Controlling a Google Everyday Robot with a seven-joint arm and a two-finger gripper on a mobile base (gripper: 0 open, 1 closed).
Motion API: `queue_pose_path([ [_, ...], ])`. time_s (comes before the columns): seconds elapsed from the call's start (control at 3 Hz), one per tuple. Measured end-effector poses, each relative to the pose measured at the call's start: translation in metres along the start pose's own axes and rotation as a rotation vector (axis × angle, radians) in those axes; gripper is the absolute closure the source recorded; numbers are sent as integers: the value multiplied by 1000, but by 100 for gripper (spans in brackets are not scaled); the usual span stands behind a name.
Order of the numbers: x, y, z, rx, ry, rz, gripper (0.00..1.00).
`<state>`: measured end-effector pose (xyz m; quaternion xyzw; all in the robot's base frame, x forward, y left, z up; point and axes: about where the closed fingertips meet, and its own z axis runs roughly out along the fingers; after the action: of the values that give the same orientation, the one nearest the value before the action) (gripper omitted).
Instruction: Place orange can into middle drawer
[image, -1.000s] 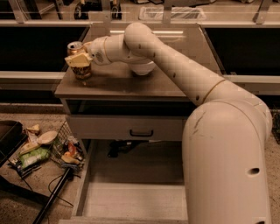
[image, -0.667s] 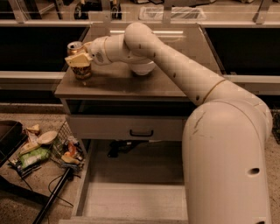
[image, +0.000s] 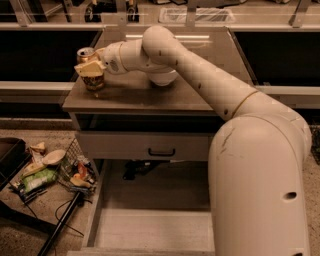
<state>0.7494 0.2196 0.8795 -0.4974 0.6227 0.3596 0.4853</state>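
The orange can (image: 93, 80) stands near the left edge of the cabinet top (image: 150, 97), leaning slightly, its silver top showing. My gripper (image: 91, 67) reaches in from the right and is shut on the orange can, with one pale finger (image: 90, 68) across its front. The middle drawer (image: 150, 230) is pulled open low in the view, below the can, and a black object lies at the back of its pale floor. My arm's big white segment covers the drawer's right part.
A white bowl (image: 162, 77) sits on the cabinet top behind my arm, mostly hidden. A closed drawer front with a black handle (image: 161, 151) lies under the top. A wire basket of snack packets (image: 75, 172) and loose items (image: 37, 172) lie on the floor at left.
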Motion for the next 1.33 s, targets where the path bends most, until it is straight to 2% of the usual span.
queue_pose_path([
  [0.33,0,0,0,0,0,0,82],
  [1.33,0,1,1,-2,0,0,12],
])
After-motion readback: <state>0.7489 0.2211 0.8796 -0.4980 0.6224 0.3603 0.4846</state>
